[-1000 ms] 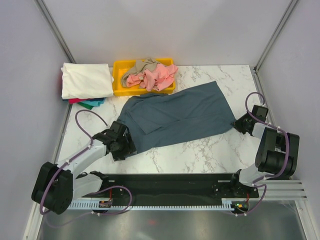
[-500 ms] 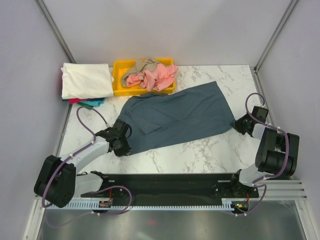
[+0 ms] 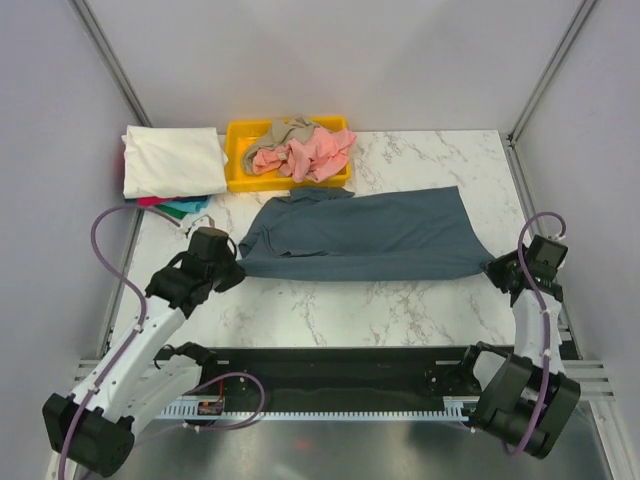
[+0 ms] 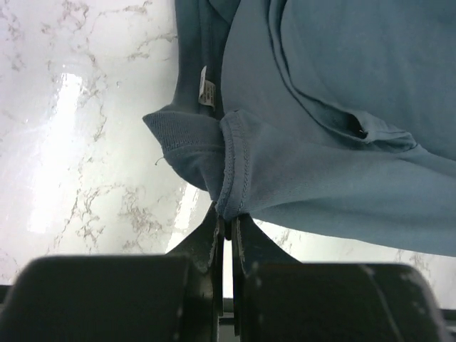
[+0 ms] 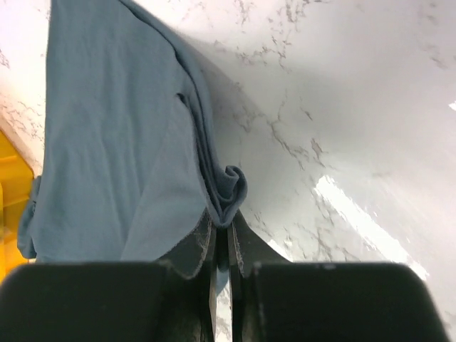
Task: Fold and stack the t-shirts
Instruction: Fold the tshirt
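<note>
Slate-blue t-shirt (image 3: 370,238): folded lengthwise, over marble table (image 3: 400,310) just in front of yellow bin (image 3: 238,160). Long axis left to right, drawn between both pincers. Left gripper (image 3: 236,270) clamped on left corner, right gripper (image 3: 492,270) clamped on right corner. Left wrist view only: white label (image 4: 205,92). Top view only: cream-white folded stack (image 3: 172,160).

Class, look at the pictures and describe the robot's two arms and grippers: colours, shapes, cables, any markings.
The left arm and right arm match: white tubular links between bulky black joints, each with a purple cable looping loosely alongside. The left gripper and right gripper are black, and their jaws are thin, flat, dark blades. No markings can be made out.
</note>
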Tool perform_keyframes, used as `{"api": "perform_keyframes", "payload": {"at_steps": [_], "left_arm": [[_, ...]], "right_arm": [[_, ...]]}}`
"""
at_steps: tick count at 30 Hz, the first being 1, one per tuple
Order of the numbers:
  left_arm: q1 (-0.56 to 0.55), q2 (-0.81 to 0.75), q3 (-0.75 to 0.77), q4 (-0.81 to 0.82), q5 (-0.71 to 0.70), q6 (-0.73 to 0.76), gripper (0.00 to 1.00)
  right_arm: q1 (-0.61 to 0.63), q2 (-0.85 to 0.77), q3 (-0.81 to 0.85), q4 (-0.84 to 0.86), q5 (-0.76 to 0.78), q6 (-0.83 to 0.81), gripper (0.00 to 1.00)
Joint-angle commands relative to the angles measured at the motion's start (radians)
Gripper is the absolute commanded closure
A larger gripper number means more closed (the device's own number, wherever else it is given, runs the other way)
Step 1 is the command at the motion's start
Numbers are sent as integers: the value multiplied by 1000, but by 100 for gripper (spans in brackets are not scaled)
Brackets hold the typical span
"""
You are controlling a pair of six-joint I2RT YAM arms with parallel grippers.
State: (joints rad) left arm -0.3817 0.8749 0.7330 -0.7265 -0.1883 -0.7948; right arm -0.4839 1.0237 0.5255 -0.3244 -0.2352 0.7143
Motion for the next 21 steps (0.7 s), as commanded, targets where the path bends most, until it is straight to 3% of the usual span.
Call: {"api": "perform_keyframes", "payload": {"at_steps": [1, 7, 15, 18, 19, 21], "left_arm": [[9, -60, 17, -128, 7, -7, 98], [7, -200, 29, -244, 96, -61, 98], [7, -375, 6, -387, 148, -75, 98], [7, -401, -6, -418, 184, -54, 85], [7, -409, -4, -422, 216, -47, 68], [7, -432, 28, -450, 231, -26, 59]], "right_arm": [[-21, -114, 34, -231, 80, 8, 100], [-35, -296, 16, -404, 85, 13, 100], [-33, -384, -12, -519, 79, -16, 100], [-32, -410, -7, -551, 93, -38, 100], [-27, -422, -7, -554, 83, -42, 96], [-22, -430, -9, -561, 71, -47, 45]]}}
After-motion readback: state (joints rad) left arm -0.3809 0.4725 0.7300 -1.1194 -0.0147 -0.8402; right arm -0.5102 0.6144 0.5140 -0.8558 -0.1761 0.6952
